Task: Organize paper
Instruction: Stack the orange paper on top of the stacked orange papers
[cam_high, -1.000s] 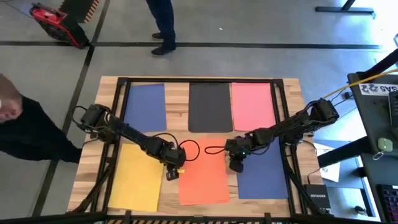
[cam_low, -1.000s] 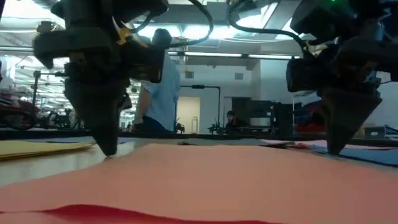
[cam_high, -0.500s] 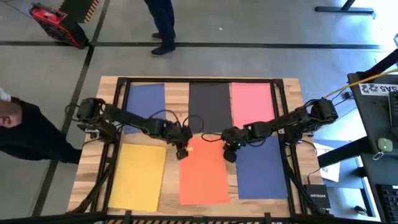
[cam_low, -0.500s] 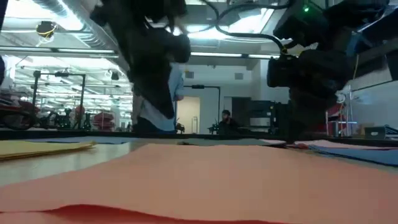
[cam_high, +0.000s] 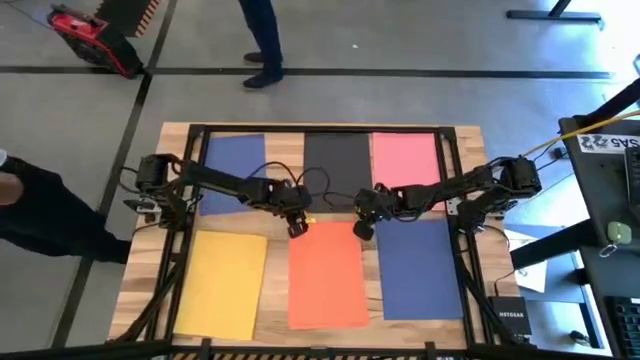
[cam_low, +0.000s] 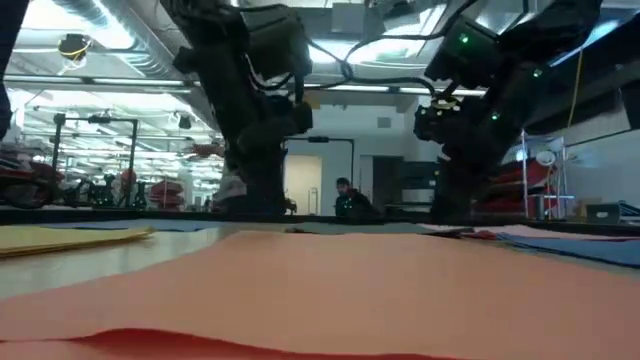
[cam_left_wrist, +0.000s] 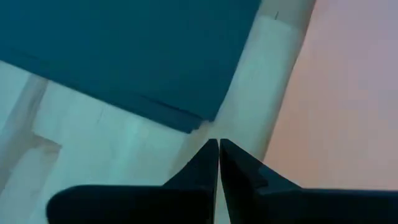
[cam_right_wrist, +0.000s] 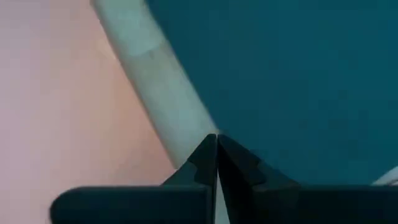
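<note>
Six paper sheets on counter (cam_high: 285, 160), two rows of three. Far edge: one blue sheet (cam_high: 233, 170), one black sheet (cam_high: 338, 163), one pink sheet (cam_high: 405, 160). Near edge: one yellow sheet (cam_high: 221, 284), one orange sheet (cam_high: 326, 275), second blue sheet (cam_high: 420, 268). By colour: two blue, one each black, pink, yellow, orange. Two robot arms over counter. Two people on floor beyond counter edges.
</note>
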